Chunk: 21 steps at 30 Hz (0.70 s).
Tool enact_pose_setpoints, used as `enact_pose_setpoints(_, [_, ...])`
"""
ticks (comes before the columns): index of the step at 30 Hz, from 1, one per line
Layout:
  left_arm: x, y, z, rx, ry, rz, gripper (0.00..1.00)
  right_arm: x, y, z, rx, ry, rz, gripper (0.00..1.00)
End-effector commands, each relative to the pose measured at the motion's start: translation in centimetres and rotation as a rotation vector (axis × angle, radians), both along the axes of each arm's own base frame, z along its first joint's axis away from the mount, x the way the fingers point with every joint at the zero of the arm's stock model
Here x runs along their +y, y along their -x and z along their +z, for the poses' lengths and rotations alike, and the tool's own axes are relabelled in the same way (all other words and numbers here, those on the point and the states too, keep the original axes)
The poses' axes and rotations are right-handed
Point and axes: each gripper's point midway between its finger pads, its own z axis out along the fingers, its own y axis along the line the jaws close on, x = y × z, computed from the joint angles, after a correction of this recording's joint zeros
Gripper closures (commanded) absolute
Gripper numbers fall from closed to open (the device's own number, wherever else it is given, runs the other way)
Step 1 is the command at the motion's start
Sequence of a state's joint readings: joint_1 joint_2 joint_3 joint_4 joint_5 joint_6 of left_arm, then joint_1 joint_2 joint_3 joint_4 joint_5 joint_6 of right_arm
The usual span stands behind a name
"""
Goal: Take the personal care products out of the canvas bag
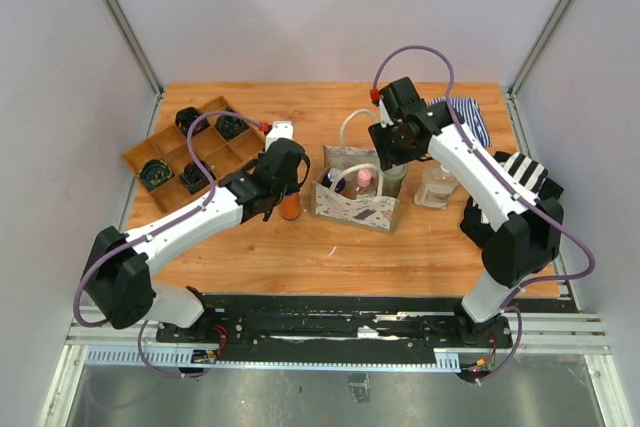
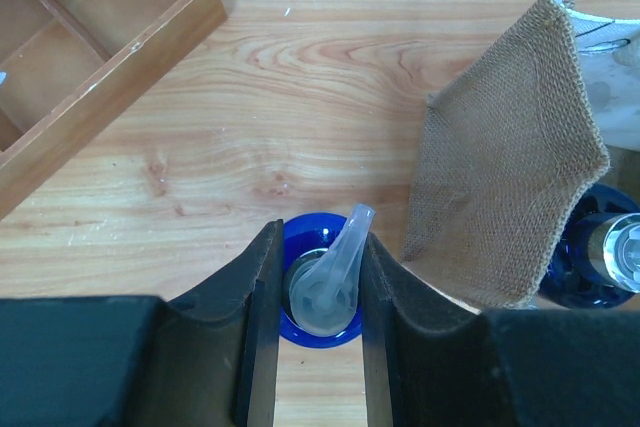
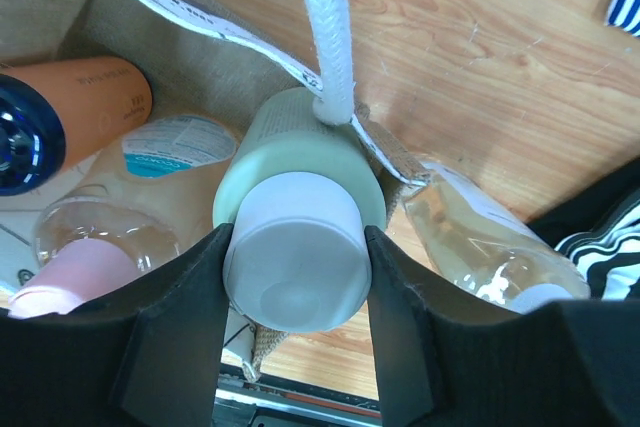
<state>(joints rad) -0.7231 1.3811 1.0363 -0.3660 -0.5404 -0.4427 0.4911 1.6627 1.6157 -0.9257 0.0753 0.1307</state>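
The canvas bag [image 1: 352,205] stands mid-table, its weave corner showing in the left wrist view [image 2: 505,187]. My left gripper [image 1: 283,179] is shut on the pump top [image 2: 325,287] of an orange bottle with a blue cap [image 1: 290,207], standing on the table left of the bag. My right gripper [image 1: 396,150] is shut on the white cap [image 3: 296,265] of a pale green bottle [image 1: 394,183] at the bag's far right corner. Inside the bag lie another orange bottle with a blue cap [image 3: 85,107] and a pink bottle [image 3: 70,272]. A clear bottle [image 1: 437,187] stands right of the bag.
A brown wooden compartment tray [image 1: 170,139] with black coiled cables sits at the far left. Striped cloths lie at the back right [image 1: 470,115] and the right edge [image 1: 522,177]. The bag's white looped handle [image 3: 322,27] hangs over the green bottle.
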Motion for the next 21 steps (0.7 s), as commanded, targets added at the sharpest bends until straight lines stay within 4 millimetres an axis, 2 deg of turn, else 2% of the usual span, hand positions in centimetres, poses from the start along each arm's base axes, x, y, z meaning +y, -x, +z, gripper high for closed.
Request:
enact_pose_setpoints(1, [0.0,-0.3,1.5,-0.070,0.056,0.023,0.81,-1.1,-2.3,7.7,-0.238,-0.001,-0.051,0.91])
enact_pose_setpoints(5, [0.4,-0.2,1.3,-0.065,0.038,0.028,0.56,-2.4,-3.1,12.9,-0.350,-0.037,-0.102,0.90])
enact_pose_setpoints(7, [0.4,-0.1,1.8,-0.065,0.034,0.022,0.42,-3.6,-3.4,15.3,-0.393,-0.052,-0.139,0.90])
enact_pose_setpoints(8, [0.3,-0.3,2.4,-0.074,0.029,0.009,0.38,-4.2,-3.5,16.3,-0.415,-0.055,-0.158,0.89])
enact_pose_setpoints(11, [0.3,-0.9,5.7,-0.121,0.011,-0.004,0.34,-6.0,-3.7,19.0,-0.473,-0.064,-0.211,0.89])
enact_pose_setpoints(13, [-0.1,-1.5,9.2,-0.173,0.029,-0.019,0.33,-7.1,-3.9,20.4,-0.504,-0.075,-0.240,0.89])
enact_pose_setpoints(15, [-1.0,-1.8,11.9,-0.212,0.063,-0.058,0.31,-8.3,-4.1,21.4,-0.533,-0.081,-0.274,0.89])
enact_pose_setpoints(18, [-2.6,-2.3,15.3,-0.265,0.116,-0.121,0.31,-9.8,-4.8,21.9,-0.548,-0.102,-0.313,0.88])
enact_pose_setpoints(21, [-4.8,-3.1,17.2,-0.295,0.157,-0.197,0.30,-10.7,-5.8,20.5,-0.509,-0.114,-0.333,0.88])
